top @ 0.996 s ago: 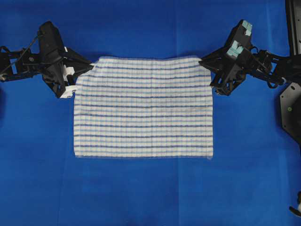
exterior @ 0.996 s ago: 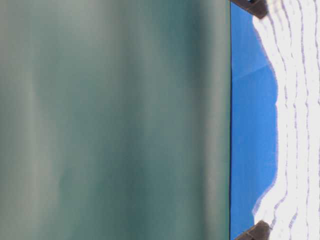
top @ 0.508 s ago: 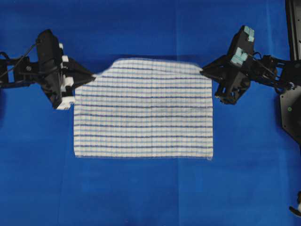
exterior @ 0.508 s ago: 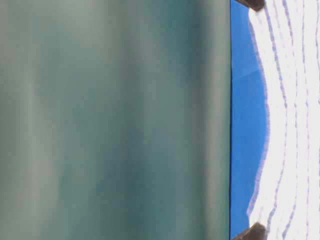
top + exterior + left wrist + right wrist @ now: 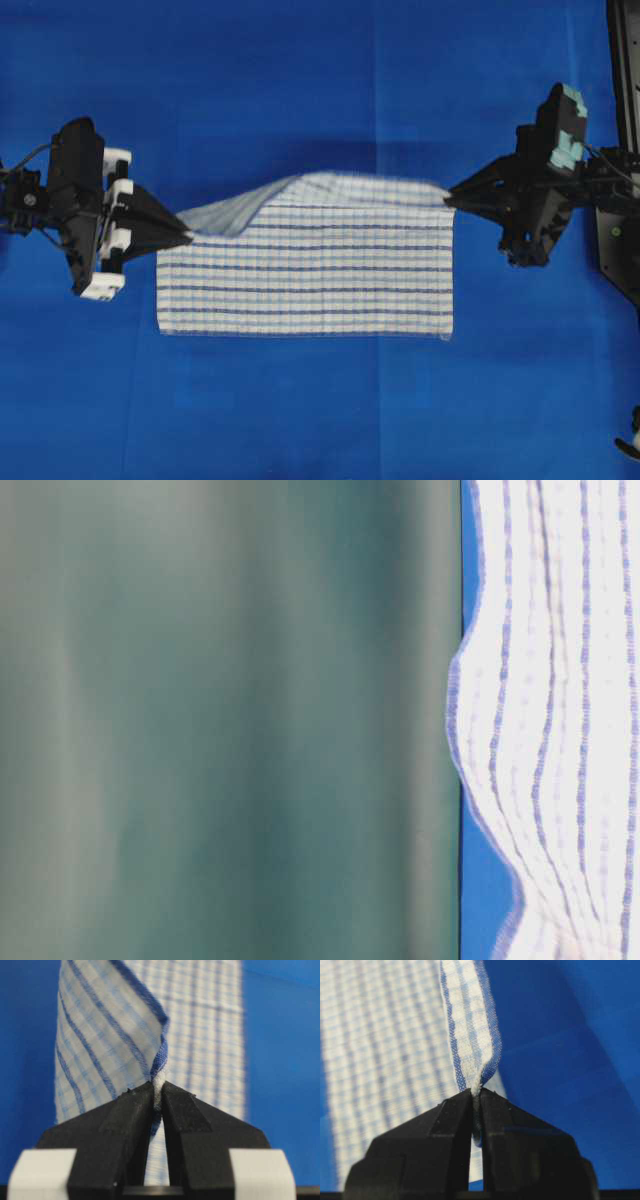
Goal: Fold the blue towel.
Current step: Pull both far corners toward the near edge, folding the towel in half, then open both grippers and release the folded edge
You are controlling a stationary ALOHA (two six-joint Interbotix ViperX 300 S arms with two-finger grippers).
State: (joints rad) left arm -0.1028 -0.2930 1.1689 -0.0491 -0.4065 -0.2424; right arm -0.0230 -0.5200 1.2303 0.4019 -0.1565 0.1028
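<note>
The fold is about halfway through: the blue towel [image 5: 310, 260] lies mid-tabletop [image 5: 300, 80], its far edge lifted and carried over toward the near edge, not yet laid down. The left claw [image 5: 185, 237] and right claw [image 5: 449, 196] each pinch a far corner of the towel. A second ago those corners lay farther back, the towel nearly flat.

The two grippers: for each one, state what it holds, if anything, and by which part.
The left gripper pinches the blue towel at its far left corner; the right gripper pinches its far right corner. That edge is lifted off the table.
</note>
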